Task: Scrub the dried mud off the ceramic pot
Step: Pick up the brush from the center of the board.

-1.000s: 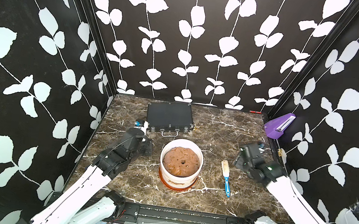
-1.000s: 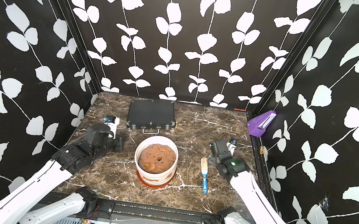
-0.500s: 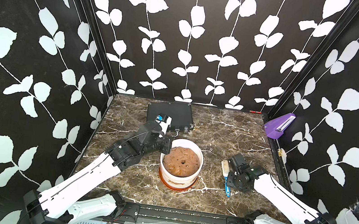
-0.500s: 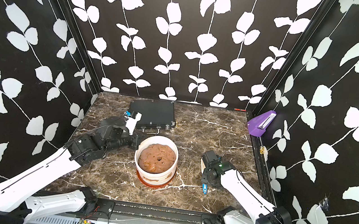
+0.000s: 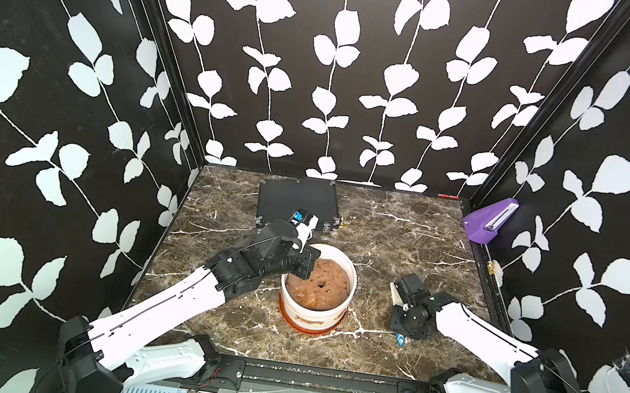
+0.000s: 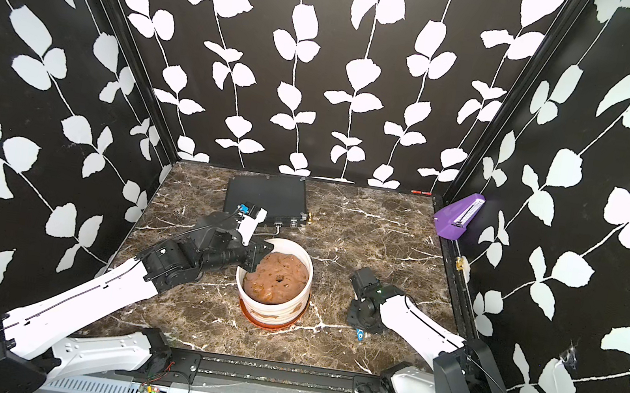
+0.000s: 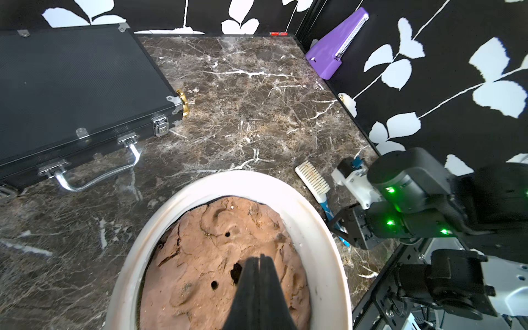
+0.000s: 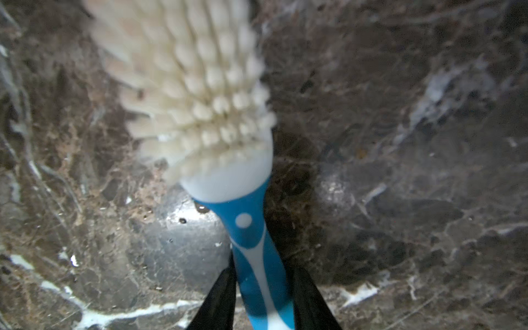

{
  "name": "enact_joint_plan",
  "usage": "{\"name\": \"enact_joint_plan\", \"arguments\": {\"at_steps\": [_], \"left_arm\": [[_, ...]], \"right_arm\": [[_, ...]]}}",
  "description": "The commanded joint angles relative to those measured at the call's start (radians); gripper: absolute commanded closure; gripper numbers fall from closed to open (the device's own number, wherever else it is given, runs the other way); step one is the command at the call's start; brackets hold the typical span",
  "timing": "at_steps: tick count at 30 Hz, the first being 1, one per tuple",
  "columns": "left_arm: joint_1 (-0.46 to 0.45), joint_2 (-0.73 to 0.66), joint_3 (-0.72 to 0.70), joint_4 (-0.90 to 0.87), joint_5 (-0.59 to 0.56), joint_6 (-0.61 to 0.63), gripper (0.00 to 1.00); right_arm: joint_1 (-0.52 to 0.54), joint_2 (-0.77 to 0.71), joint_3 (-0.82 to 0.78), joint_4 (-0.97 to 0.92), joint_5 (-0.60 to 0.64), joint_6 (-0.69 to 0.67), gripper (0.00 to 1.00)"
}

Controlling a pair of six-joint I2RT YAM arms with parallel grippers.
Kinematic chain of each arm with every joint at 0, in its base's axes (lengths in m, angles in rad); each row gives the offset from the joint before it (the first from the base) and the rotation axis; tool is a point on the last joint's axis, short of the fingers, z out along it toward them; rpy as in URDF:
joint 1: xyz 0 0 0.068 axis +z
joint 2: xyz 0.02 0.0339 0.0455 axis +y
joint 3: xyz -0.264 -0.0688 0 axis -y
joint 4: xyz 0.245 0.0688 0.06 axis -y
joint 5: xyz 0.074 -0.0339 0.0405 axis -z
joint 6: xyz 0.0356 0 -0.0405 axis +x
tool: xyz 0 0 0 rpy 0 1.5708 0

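The ceramic pot [image 5: 350,293] [image 6: 307,287] [image 7: 323,243] stands mid-table on an orange-brown saucer. Reddish-brown dried mud [image 5: 311,323] [image 6: 268,317] smears its near wall. My left gripper [image 5: 305,272] [image 6: 253,266] [image 7: 260,258] is shut and empty, hovering over the brown mound [image 7: 205,257] inside the pot. To the right of the pot a blue-handled brush [image 5: 400,340] [image 7: 313,181] [image 8: 251,228] lies on the table, bristles up. My right gripper [image 5: 406,319] [image 8: 261,274] is low over it, its fingers closed round the handle.
A flat black case [image 5: 296,203] [image 7: 71,85] lies behind the pot. A purple holder [image 5: 489,224] sticks out from the right wall. Patterned walls close in three sides, and a black rail [image 5: 322,376] runs along the front.
My left arm swung from the pot's left side to above the mound and its jaws shut. My right arm came down onto the brush and its jaws narrowed round the handle.
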Motion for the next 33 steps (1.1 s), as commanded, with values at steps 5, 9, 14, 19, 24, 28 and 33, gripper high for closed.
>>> {"name": "enact_joint_plan", "arguments": {"at_steps": [5, 9, 14, 19, 24, 28, 33], "left_arm": [[0.0, -0.01, -0.037, 0.057, 0.02, -0.011, 1.0], [0.0, 0.001, -0.036, 0.065, 0.021, -0.011, 0.98], [0.0, 0.026, -0.031, 0.069, 0.017, -0.016, 0.87], [-0.001, 0.057, -0.028, 0.09, 0.055, -0.037, 0.8], [0.0, 0.069, -0.031, 0.126, 0.094, -0.058, 0.78], [0.0, 0.076, -0.04, 0.177, 0.141, -0.075, 0.68], [0.0, 0.124, -0.024, 0.26, 0.229, -0.102, 0.53]], "right_arm": [[0.005, 0.101, -0.006, 0.132, -0.04, -0.026, 0.89], [0.004, 0.095, 0.004, 0.14, -0.015, -0.052, 1.0], [0.009, 0.006, 0.029, 0.114, 0.003, -0.096, 1.0], [0.016, -0.16, 0.05, 0.098, 0.022, -0.118, 1.0], [0.017, -0.235, 0.083, 0.079, 0.047, -0.134, 1.0], [0.018, -0.295, 0.145, 0.072, 0.058, -0.158, 1.0], [0.031, -0.33, 0.265, 0.144, -0.053, -0.201, 1.0]]}}
